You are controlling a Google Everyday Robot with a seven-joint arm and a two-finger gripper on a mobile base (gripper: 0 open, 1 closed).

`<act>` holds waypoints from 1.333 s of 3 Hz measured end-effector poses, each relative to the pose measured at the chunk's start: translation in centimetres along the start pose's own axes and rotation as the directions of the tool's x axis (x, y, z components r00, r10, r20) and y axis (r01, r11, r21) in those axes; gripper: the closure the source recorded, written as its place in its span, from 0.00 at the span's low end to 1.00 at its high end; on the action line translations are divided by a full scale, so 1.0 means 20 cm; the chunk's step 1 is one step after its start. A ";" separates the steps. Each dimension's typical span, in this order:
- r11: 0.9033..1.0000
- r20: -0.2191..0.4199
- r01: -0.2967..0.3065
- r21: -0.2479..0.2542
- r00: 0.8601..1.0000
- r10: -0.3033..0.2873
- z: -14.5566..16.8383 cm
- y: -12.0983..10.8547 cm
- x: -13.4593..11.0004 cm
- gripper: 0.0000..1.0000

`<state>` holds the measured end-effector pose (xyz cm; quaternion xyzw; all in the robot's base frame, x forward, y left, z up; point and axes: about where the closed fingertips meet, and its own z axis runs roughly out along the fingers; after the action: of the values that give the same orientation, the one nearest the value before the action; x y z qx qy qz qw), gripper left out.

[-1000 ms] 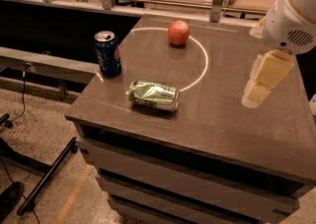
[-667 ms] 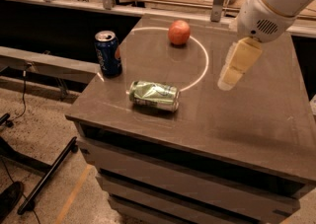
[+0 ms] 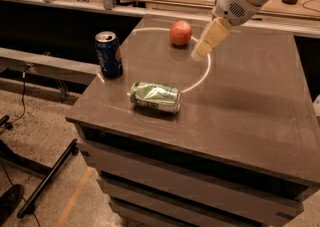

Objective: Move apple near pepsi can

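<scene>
The apple (image 3: 180,33) rested on the surface (image 3: 250,96), free and untouched, sitting on the far arc of a white ring (image 3: 206,75) marked there. Everything else is best read from the apple.

The tool (image 3: 199,53) hung just to the right of the apple and slightly nearer the camera. It sloped down from the arm with its tip well above the surface. It held nothing, and a narrow gap separated it from the apple. Whether it was wide or narrow could not be told, since it showed only as one pale block from this side. That slanted pose beside the apple looked like the last part of an approach, placed so it could come down over the apple at a slant.

The pepsi can (image 3: 109,54) stood upright well to the left of the apple and nearer the camera. It was well apart from the apple, so the carrying had not begun. A green can (image 3: 155,96) lay on its side, nearer the camera than the apple and a little left of it. It seemed to lie off the straight line from the apple to the pepsi can, so a lifted carry would probably pass it. The round, smooth apple would likely roll if nudged, which argued for a grip and not a push.
</scene>
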<state>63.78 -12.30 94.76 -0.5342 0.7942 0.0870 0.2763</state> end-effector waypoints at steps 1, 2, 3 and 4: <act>0.993 0.065 -0.116 0.033 0.991 0.113 0.08 -0.12 -0.03 0.00; 0.968 0.141 -0.229 0.106 0.967 0.213 0.17 -0.27 -0.16 0.00; 0.967 0.151 -0.236 0.101 0.964 0.219 0.21 -0.27 -0.19 0.00; 0.964 0.191 -0.244 0.105 0.956 0.221 0.31 -0.32 -0.28 0.00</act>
<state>73.11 -7.85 93.62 -0.4085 0.8276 0.1155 0.3673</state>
